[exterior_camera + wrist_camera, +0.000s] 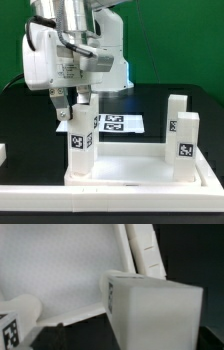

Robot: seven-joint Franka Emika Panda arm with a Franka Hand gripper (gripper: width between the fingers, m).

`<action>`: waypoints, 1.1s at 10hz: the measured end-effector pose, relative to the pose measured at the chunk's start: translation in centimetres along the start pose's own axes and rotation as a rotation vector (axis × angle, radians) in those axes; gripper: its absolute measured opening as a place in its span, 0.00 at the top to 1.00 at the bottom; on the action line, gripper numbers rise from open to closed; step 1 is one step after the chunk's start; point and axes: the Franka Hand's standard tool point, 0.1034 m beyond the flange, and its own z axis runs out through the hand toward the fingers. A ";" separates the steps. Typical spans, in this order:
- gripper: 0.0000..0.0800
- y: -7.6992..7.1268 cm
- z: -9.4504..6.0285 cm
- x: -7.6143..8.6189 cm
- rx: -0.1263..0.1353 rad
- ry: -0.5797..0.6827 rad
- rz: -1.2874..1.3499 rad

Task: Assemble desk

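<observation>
Gripper jaws half open and opening around the top of a leg, upright in the tabletop's corner socket on exterior view's left; rigid, light, smooth plastic likely; grip flat sides.

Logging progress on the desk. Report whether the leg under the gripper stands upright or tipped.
Upright. In the exterior view the leg rises straight from the tabletop corner, its sides vertical like the other legs. Gripper sits at its top.
</observation>
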 end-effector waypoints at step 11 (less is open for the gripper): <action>0.19 -0.9 0.4 -1.7 -0.067 -0.001 -1.047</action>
